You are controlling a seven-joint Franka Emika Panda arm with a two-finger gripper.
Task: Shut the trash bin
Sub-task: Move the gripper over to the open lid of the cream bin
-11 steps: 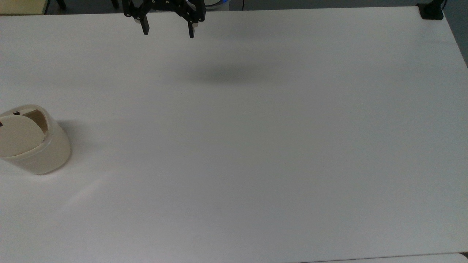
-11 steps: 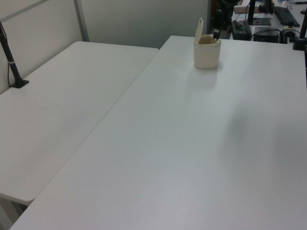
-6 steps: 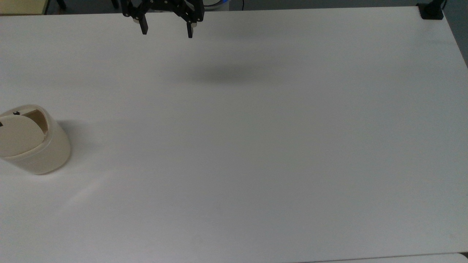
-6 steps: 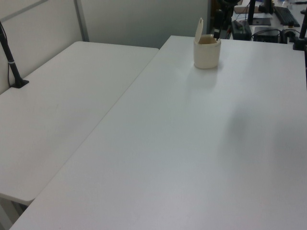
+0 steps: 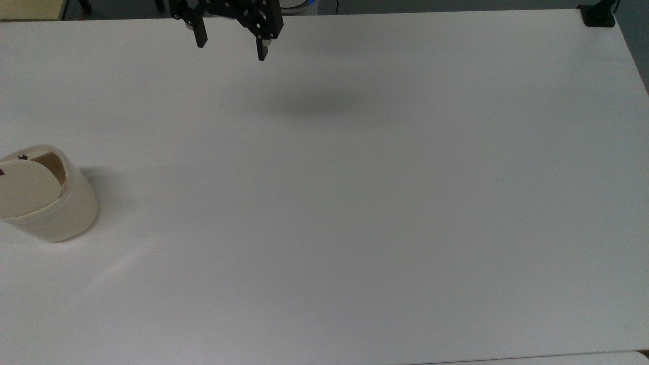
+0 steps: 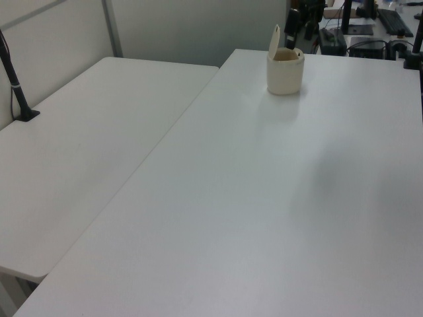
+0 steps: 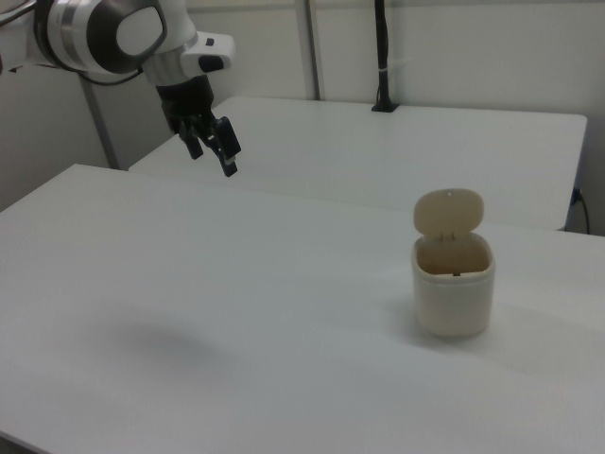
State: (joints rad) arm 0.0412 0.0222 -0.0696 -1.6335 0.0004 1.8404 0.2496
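Looking down in the top view, a white table (image 5: 355, 203) spreads across nearly the whole picture. The bin (image 5: 48, 200), cream-beige and rounded, stands on the table at the top view's far left edge, about halfway down. Its lid (image 5: 25, 187) is raised, and a slice of the darker inside shows beside it. The gripper (image 5: 230, 48) hangs at the top edge of the picture, well apart from the bin and up and to the top view's right of it. Its 2 black fingers (image 5: 202, 38) point down toward the table with a wide gap between them, and nothing sits in that gap. A soft shadow (image 5: 314, 106) lies on the table, lower and further to the top view's right than the gripper.

In the left view, the bin (image 6: 285, 69) stands near the far end of the table (image 6: 277, 211), its lid (image 6: 273, 41) tipped up almost upright on the left view's left side of the rim. A 2nd white table (image 6: 86, 145) adjoins on the left view's left.

In the right view, the bin (image 7: 455, 293) stands on the table (image 7: 236, 322) toward the right view's right, mouth open, lid (image 7: 448, 214) standing up behind it. The gripper (image 7: 214, 151) hangs above the table, well to the right view's left of the bin and higher, jaws apart and empty.
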